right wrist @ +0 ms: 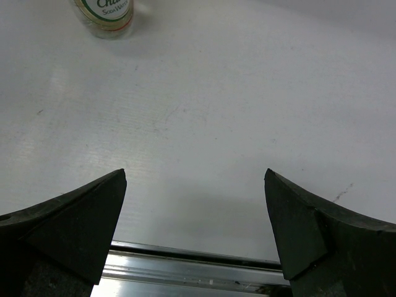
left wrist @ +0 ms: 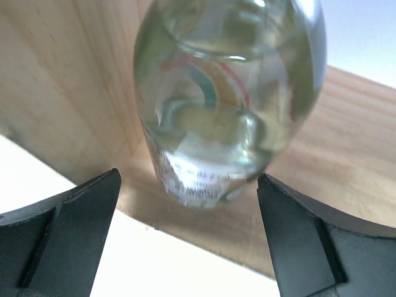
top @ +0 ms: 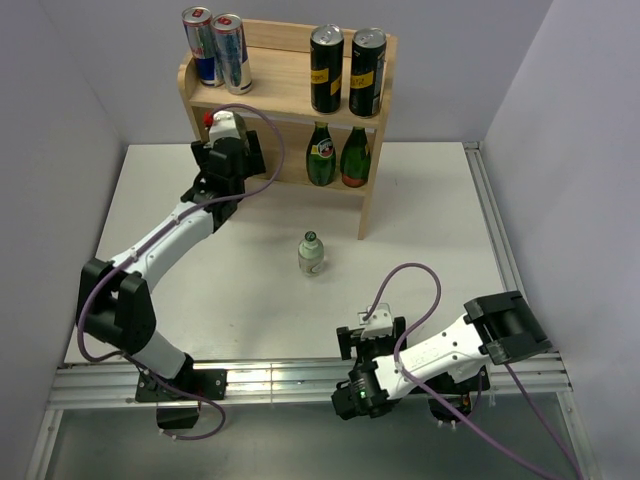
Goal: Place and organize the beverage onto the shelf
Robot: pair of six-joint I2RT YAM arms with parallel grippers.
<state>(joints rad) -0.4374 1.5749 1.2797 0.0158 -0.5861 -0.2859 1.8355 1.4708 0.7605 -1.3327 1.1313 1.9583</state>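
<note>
Left jaws: spread either side of clear bottle [left wrist: 229, 105] on shelf [top: 285, 65].
Risk: withdrawal clips, topples it.
Right jaws: spread.

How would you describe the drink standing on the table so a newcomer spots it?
Find the light-wood shelf at the far end of the white table. In front of its right side panel, a small clear bottle stands upright alone on the tabletop. It is the only drink on the table, and clear, unlike the green bottles on the lower tier behind it.
</note>
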